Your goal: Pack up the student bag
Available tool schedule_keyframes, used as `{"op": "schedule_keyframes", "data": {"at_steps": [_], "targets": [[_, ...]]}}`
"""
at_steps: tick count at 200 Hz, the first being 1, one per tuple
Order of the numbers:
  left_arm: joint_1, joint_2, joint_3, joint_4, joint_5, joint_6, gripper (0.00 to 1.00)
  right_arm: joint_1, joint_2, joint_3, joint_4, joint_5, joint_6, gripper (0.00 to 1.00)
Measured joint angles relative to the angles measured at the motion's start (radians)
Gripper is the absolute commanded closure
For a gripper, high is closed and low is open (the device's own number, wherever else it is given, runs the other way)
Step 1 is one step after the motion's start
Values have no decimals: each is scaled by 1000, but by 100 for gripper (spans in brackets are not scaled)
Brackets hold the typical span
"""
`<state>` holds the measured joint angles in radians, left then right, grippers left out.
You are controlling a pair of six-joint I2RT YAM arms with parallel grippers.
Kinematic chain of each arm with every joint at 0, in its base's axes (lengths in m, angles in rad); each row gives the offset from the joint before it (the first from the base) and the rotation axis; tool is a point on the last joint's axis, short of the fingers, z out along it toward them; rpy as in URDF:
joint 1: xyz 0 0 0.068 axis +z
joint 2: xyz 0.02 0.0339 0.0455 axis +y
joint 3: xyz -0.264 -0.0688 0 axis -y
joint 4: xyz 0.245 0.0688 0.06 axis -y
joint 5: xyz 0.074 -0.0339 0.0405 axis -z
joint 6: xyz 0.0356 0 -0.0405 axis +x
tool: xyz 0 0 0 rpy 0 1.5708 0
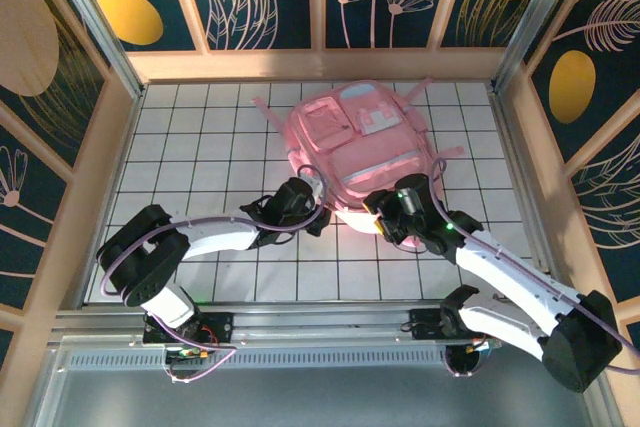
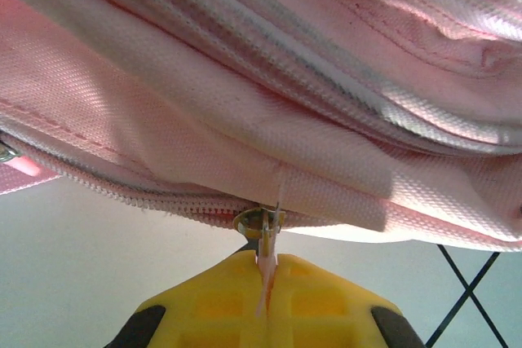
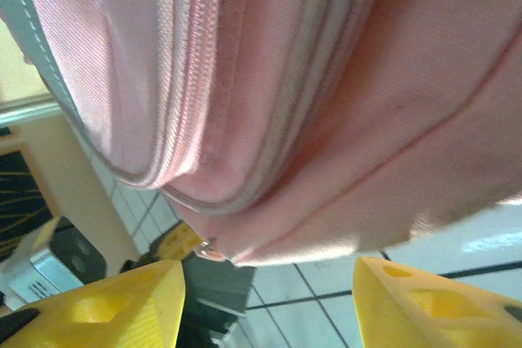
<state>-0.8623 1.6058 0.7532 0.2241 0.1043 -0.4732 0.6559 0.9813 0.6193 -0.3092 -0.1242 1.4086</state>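
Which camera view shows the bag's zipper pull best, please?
The left wrist view: the zipper pull is close and sharp, its tab pinched by the left gripper, jaws shut. In the top and right wrist views it is too small to tell.

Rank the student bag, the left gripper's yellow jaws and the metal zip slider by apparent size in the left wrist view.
1. student bag, across most of the frame.
2. jaws of the left gripper, shut on the pink pull tab.
3. metal zip slider.
Jaws look enlarged by nearness.
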Motion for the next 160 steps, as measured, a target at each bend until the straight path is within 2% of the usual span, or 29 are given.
{"op": "schedule_keyframes", "data": {"at_steps": [48, 67, 91, 160], "targets": [[-16, 8, 12, -1, -1, -3, 100, 5, 98, -14, 110, 43, 79, 62], [-16, -5, 10, -11, -9, -3, 100, 4, 113, -23, 131, 56, 94, 83], [-16, -29, 0, -19, -19, -3, 100, -7, 125, -37, 153, 59, 111, 100], [8, -72, -45, -11, -24, -30, 100, -19, 98, -46, 163, 49, 117, 100]]}}
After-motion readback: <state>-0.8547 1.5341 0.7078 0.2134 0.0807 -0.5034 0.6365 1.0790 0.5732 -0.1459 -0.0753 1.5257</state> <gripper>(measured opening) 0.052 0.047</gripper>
